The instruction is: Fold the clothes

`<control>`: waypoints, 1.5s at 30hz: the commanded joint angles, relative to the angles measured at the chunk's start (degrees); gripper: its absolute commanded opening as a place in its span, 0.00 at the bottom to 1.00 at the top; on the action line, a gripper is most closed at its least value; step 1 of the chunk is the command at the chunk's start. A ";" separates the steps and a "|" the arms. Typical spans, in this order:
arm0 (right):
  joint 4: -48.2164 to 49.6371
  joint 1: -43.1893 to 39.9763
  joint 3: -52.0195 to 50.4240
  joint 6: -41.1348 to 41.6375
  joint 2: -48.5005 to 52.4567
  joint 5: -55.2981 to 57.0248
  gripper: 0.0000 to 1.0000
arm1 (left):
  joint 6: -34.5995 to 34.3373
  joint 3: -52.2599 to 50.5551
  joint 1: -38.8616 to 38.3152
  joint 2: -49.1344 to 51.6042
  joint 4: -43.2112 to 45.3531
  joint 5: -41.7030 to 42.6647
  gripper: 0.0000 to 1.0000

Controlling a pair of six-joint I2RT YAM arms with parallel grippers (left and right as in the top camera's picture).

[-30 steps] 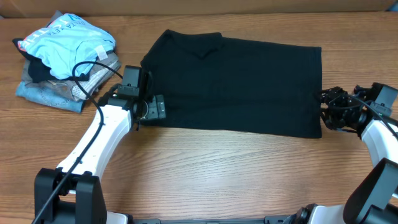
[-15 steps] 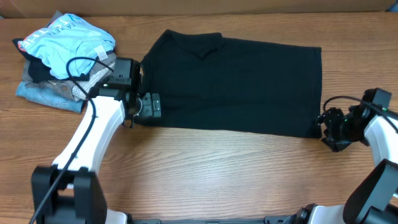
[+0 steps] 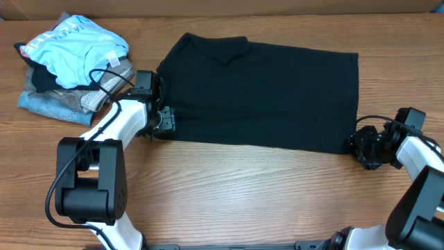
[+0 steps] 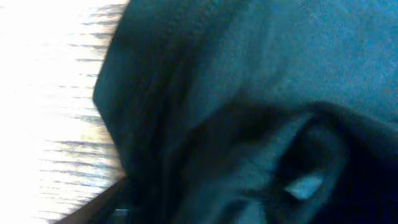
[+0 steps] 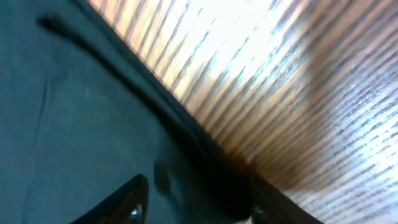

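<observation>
The black T-shirt (image 3: pixel 260 94) lies spread flat on the table with its neck at the far left. My left gripper (image 3: pixel 165 120) is at the shirt's near left corner. In the left wrist view, bunched black fabric (image 4: pixel 249 106) fills most of the frame, with one dark finger at the lower left; the other finger is hidden. My right gripper (image 3: pixel 359 143) is at the shirt's near right corner. In the right wrist view its fingers (image 5: pixel 202 202) stand apart astride the shirt's hem (image 5: pixel 155 99).
A pile of other garments, with a light blue printed one (image 3: pixel 76 45) on top, sits at the far left of the wooden table (image 3: pixel 243 194). Black cables loop from the left arm near that pile.
The left gripper has lowered at the shirt's edge. The right gripper has moved nearer onto the shirt's near right corner. The shirt has not moved.
</observation>
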 commanded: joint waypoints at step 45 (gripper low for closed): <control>-20.09 -2.01 17.88 -4.33 -13.46 -7.10 0.61 | 6.19 29.20 -0.90 -2.71 -27.54 25.07 0.90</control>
